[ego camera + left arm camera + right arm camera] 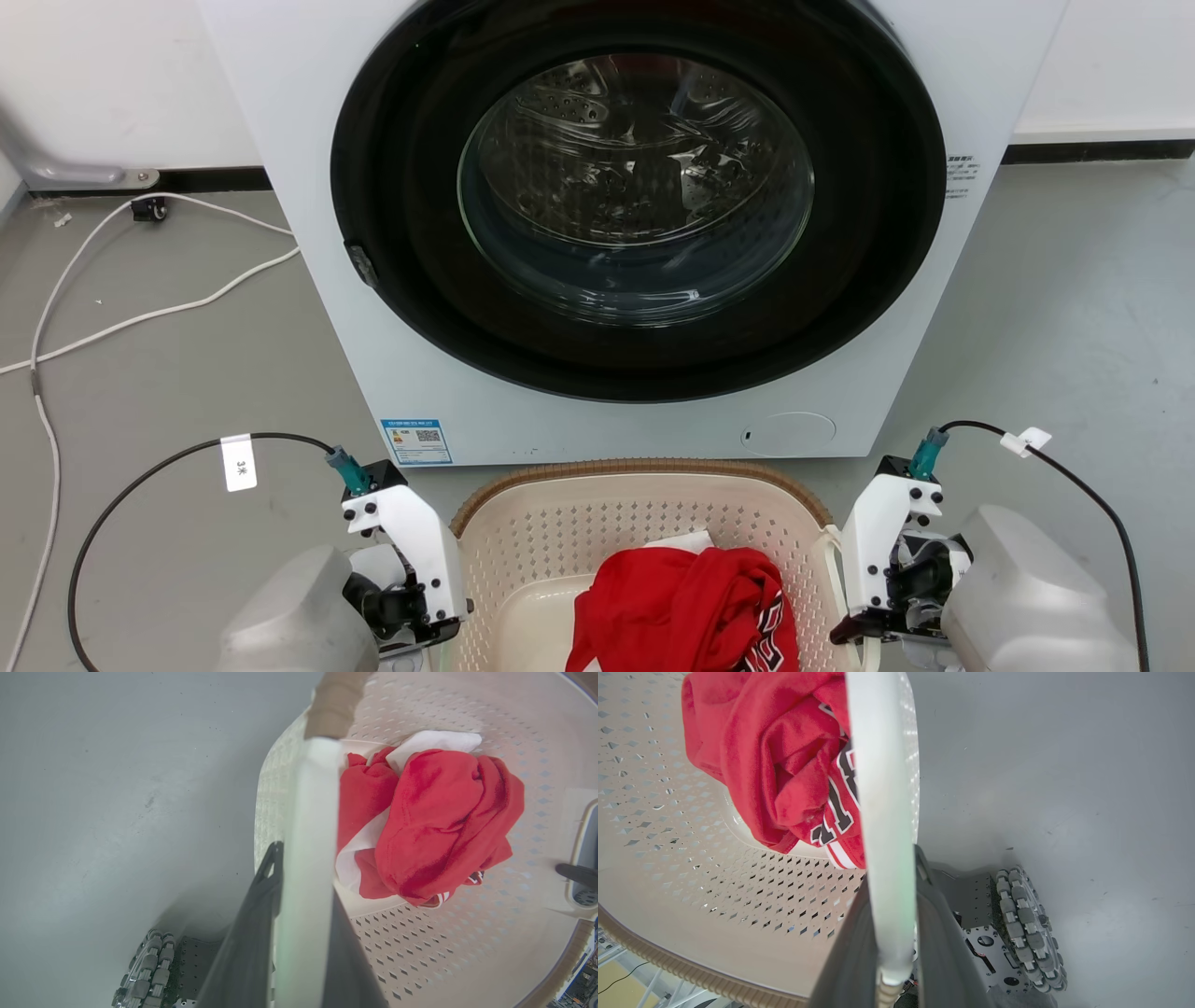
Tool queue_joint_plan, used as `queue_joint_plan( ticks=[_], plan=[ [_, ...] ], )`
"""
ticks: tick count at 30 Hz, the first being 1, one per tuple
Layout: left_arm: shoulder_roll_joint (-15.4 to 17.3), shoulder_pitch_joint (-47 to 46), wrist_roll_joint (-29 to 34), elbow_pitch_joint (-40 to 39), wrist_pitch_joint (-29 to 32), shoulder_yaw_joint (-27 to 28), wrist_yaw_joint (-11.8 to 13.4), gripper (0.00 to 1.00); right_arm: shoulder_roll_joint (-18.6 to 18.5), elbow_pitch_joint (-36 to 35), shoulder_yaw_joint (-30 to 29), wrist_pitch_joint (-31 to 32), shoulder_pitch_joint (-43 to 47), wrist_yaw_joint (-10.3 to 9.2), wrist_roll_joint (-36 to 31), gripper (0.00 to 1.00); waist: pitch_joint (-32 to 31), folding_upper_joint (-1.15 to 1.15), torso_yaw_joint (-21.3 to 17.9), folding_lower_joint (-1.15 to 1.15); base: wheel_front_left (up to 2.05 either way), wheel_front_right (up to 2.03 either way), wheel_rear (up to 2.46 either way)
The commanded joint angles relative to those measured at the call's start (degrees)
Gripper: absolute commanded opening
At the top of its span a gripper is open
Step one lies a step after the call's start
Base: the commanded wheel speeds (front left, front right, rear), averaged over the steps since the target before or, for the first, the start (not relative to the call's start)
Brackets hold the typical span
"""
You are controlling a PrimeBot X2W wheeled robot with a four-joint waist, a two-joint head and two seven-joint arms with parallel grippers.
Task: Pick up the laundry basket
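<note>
Basket (644,523) lies centred between both arms: left claw (303,882) clamps its left handle (310,826), right claw (892,877) its right handle (880,788); an even, level lift seems next.

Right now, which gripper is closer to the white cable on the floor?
Left. The cable lies off to the robot's left; the left gripper holds the basket on that side, the right gripper on the opposite side.
</note>
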Motion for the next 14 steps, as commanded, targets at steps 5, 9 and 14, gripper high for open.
queue_joint_plan(
  ticks=[5,9,14],
  plan=[
    [-0.27,0.22,-0.98,-0.52,-0.55,-0.03,-0.31,0.0,0.4,0.06,-0.28,0.17,0.37,0.17,0.41,0.0,0.15,0.0,0.13,0.0,0.0,0.0,0.0],
    [-0.21,0.29,-1.2,-0.43,-0.57,-0.2,-0.31,0.0,0.4,0.05,0.1,0.26,0.36,0.17,0.84,0.0,0.23,0.0,0.03,0.0,0.0,0.0,0.0],
    [-0.2,0.3,-1.32,-0.38,-0.71,-0.39,-0.31,0.0,0.41,0.05,0.67,0.15,0.2,0.17,1.39,0.0,0.36,0.0,-0.08,0.0,0.0,0.0,0.0]
  ],
)
